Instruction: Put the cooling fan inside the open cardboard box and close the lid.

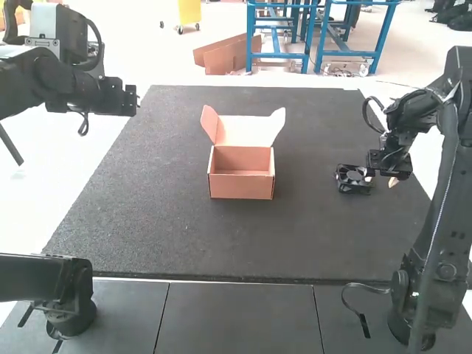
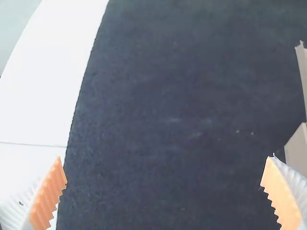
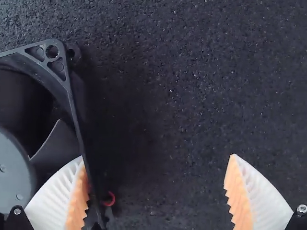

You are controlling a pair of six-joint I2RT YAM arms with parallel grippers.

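Black matting (image 1: 147, 214) covers the white table (image 1: 44, 184). I take 12 o'clock as the far edge in the high view.

1. Cardboard box (image 1: 241, 181): stands upright at the middle of the matting, open, with its lid (image 1: 251, 127) raised at the 12 o'clock side.
2. Cooling fan (image 1: 352, 178): rests on the matting at 3 o'clock from the cardboard box, well apart from it and outside it. A short red wire (image 3: 109, 199) shows at its frame.
3. Right gripper (image 1: 381, 177): sits low at the 3 o'clock side of the cooling fan. Its jaws are spread wide. One orange pad (image 3: 77, 196) lies at the fan's frame edge; I cannot tell whether it touches. The other pad is over bare matting. Nothing is clamped.
4. Left gripper (image 1: 131, 99): hangs at 10 o'clock from the cardboard box, over the matting's edge. Its fingers (image 2: 45, 191) are spread wide and grip nothing.
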